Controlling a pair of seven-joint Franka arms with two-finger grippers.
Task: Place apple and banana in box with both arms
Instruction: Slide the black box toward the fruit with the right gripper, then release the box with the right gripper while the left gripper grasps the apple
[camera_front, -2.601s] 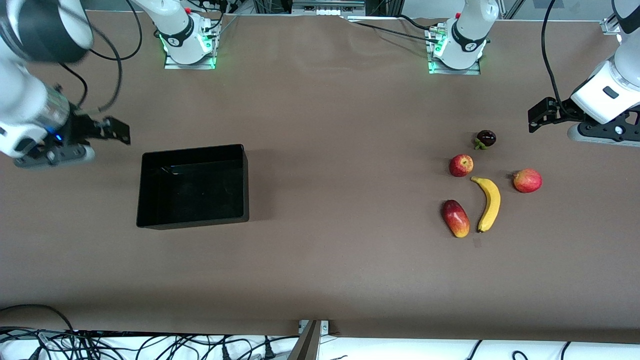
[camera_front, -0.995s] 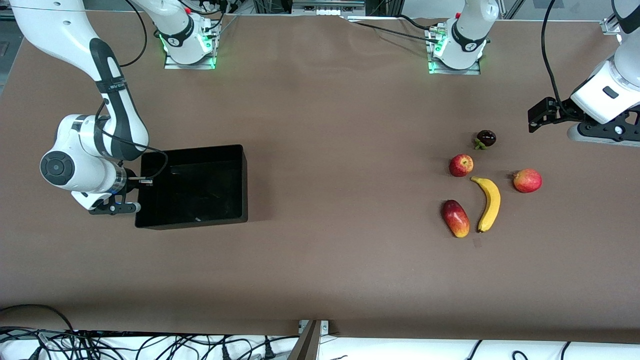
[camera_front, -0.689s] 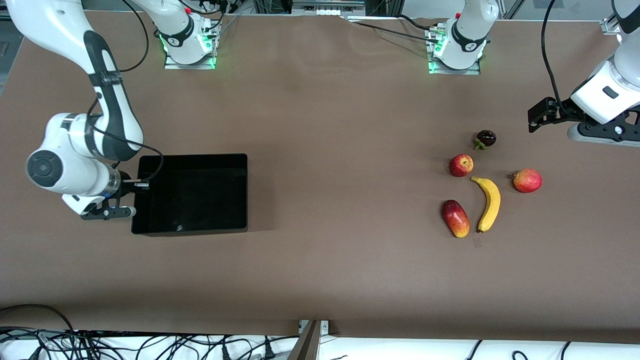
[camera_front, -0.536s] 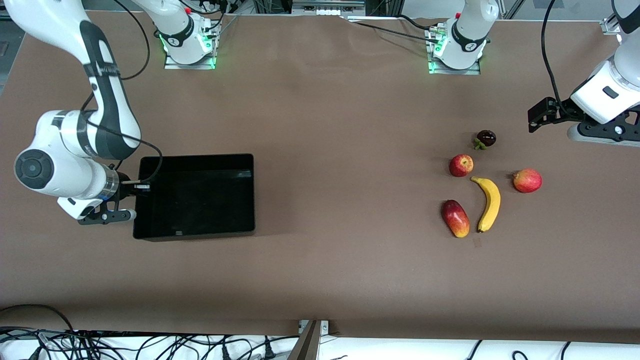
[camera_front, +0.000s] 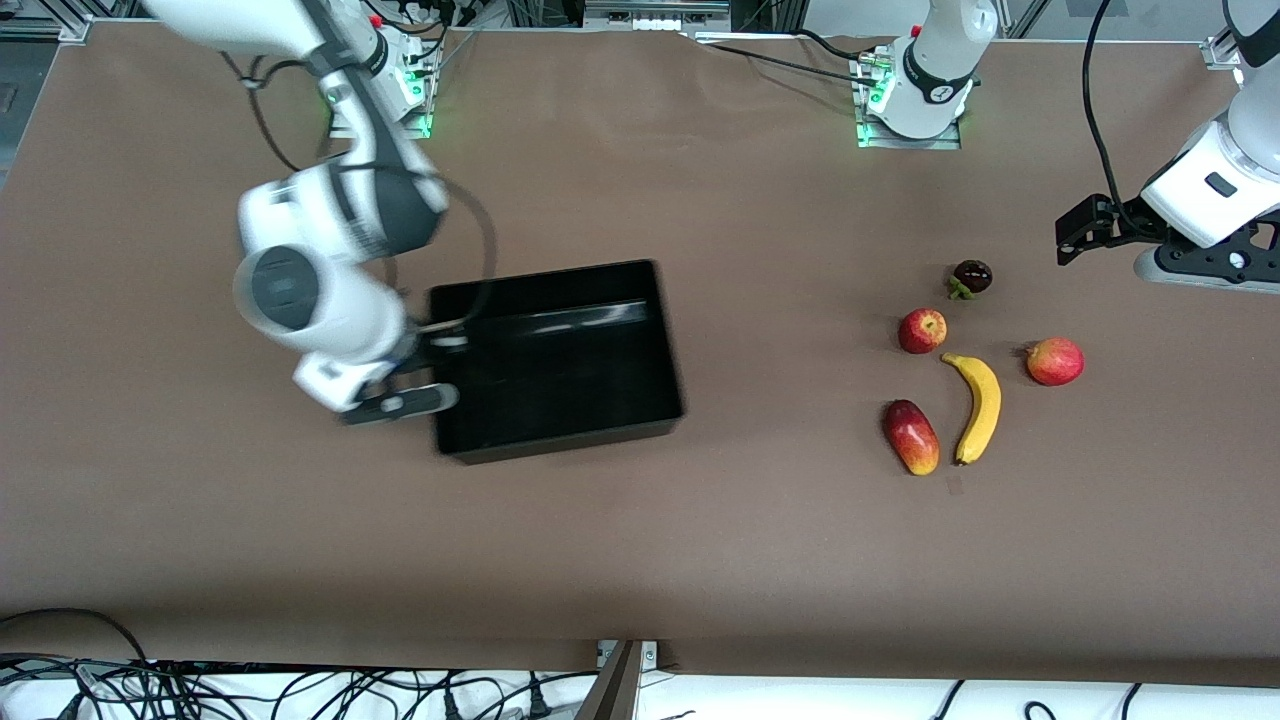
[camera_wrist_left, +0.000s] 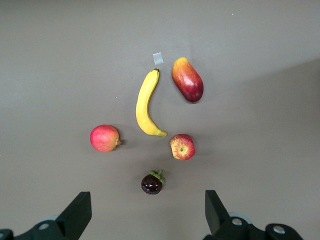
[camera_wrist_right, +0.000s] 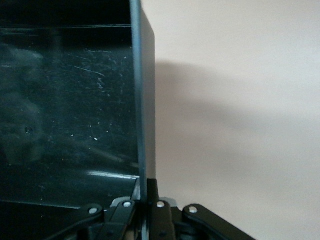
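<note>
The black box (camera_front: 560, 438) sits near the table's middle, a little skewed. My right gripper (camera_front: 432, 372) is shut on the box's end wall toward the right arm's end; the right wrist view shows the wall (camera_wrist_right: 142, 100) pinched in that gripper (camera_wrist_right: 147, 200). The apple (camera_front: 922, 330) and banana (camera_front: 975, 405) lie on the table toward the left arm's end, also in the left wrist view: apple (camera_wrist_left: 182, 147), banana (camera_wrist_left: 146, 105). My left gripper (camera_front: 1195, 268) hangs open and empty in the air above the table beside the fruit group, also in its own view (camera_wrist_left: 147, 220).
Other fruits lie around the apple and banana: a round red fruit (camera_front: 1054, 361), a red-yellow mango-like fruit (camera_front: 911, 437), and a dark mangosteen (camera_front: 971, 277). Bare brown table lies between the box and the fruits.
My right gripper has closed on the box wall and dragged the box toward the middle of the table, turning it slightly. The left arm and fruits have not moved.
</note>
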